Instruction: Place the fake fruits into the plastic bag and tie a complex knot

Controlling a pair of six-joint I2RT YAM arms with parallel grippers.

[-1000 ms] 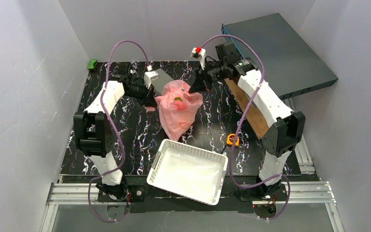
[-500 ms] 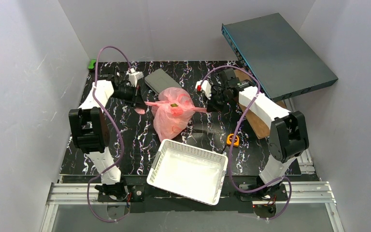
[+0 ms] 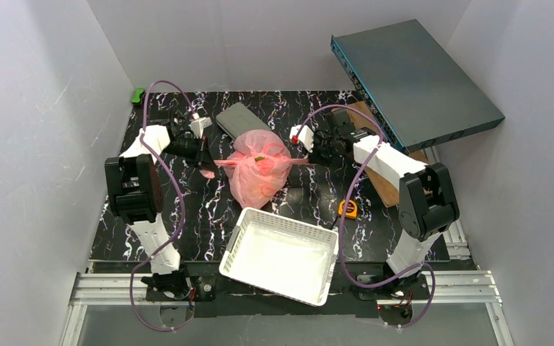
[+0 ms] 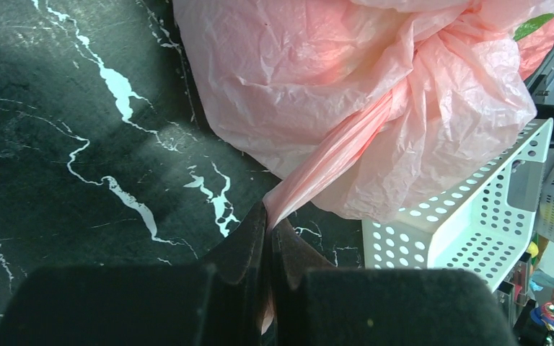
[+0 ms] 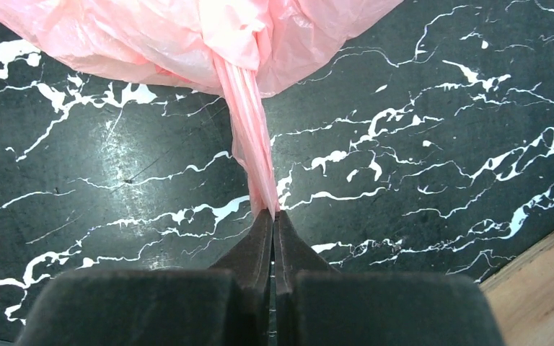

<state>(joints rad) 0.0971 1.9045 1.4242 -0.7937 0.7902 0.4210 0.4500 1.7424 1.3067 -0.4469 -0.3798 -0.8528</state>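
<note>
Arms spread wider than second ago; plastic bag (image 3: pixel 256 182) mid-frame on desk, handle strips (image 5: pixel 249 137) now taut. Left end effector (image 4: pixel 268 222) and right end effector (image 5: pixel 273 214) clenched on strips. Knot (image 3: pixel 261 160) likely cinching tight.

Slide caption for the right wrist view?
Right pincer shut on a taut handle strip of the plastic bag, above the marbled table.

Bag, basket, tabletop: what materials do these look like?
Bag: thin translucent pink plastic film, with fine crinkles and a soft sheen. Basket: rigid white plastic, probably moulded, with rows of round holes and a smooth finish. Tabletop: black with white veins, a marble look with slight glare. Real stone or printed laminate, cannot tell.
</note>
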